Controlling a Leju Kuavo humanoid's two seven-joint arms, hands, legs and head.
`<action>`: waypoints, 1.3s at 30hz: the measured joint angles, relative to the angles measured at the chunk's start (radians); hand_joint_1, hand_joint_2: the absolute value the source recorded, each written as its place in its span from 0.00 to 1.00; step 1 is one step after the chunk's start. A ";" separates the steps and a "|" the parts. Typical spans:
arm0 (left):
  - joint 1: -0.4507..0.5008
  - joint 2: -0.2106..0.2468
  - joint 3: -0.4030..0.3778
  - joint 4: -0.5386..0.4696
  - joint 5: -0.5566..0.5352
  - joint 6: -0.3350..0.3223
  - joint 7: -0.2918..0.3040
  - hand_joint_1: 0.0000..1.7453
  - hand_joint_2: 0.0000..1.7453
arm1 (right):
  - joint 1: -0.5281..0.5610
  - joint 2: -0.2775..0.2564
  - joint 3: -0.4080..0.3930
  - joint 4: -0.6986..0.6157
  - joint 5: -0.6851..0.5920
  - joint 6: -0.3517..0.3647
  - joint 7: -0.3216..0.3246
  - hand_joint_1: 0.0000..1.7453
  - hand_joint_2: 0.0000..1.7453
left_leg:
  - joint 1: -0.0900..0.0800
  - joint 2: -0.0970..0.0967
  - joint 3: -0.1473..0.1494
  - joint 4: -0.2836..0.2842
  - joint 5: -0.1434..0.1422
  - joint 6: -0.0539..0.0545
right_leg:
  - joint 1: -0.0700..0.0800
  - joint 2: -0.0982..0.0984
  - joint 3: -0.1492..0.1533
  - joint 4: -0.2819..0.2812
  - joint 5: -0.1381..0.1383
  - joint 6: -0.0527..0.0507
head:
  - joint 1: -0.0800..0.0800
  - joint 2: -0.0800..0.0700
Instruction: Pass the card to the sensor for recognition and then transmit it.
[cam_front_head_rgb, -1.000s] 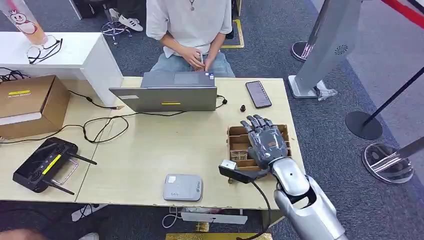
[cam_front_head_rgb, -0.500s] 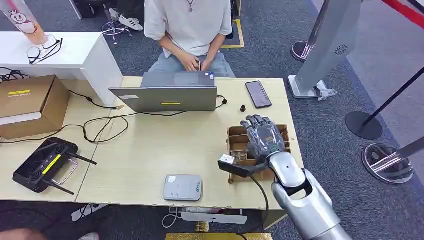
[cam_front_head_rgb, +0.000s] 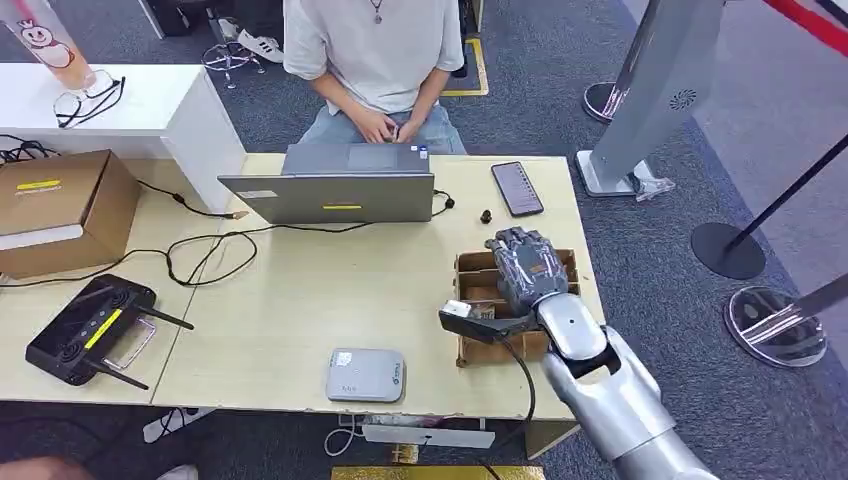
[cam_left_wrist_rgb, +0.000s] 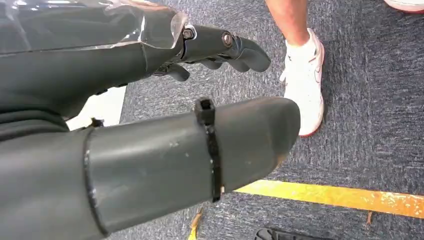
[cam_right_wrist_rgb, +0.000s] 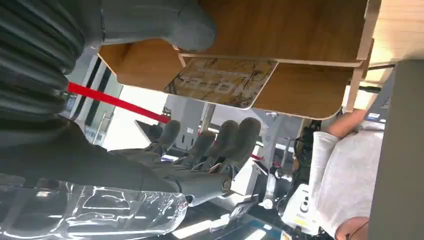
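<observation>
Card (cam_right_wrist_rgb: 222, 81) upright in holder (cam_front_head_rgb: 474, 275), between hand (cam_front_head_rgb: 527, 268) fingers

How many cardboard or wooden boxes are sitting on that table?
2: a closed brown cardboard box at the table's far left edge, and an open compartmented card box at the right, under the robot's right hand.

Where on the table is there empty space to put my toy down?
The biggest bare patch is mid-table, between the laptop, the card reader and the wooden box. A smaller one lies between the black controller and the reader. It is crowded by the right robot hand over the box, and near the cables.
</observation>
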 joint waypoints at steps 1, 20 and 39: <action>0.000 0.000 0.000 0.000 0.001 0.000 -0.001 0.00 0.00 | 0.000 0.000 0.000 0.003 0.000 -0.004 0.000 0.38 1.00 | 0.000 0.000 0.000 0.000 0.000 0.000 | 0.000 0.000 0.000 0.000 0.000 0.000 | 0.000 0.000; 0.000 0.000 0.000 0.000 0.003 0.002 -0.008 0.00 0.00 | 0.024 0.000 -0.006 -0.033 -0.007 -0.018 0.010 0.39 1.00 | 0.000 0.000 0.000 0.000 0.000 0.000 | 0.000 0.000 0.000 0.000 0.000 0.000 | 0.000 0.000; 0.000 0.000 0.000 0.000 0.001 0.003 -0.011 0.00 0.00 | 0.091 -0.011 -0.032 -0.116 0.007 -0.017 0.021 0.50 1.00 | 0.000 0.000 0.000 0.000 0.000 0.000 | 0.000 0.000 0.000 0.000 0.000 0.000 | 0.000 0.000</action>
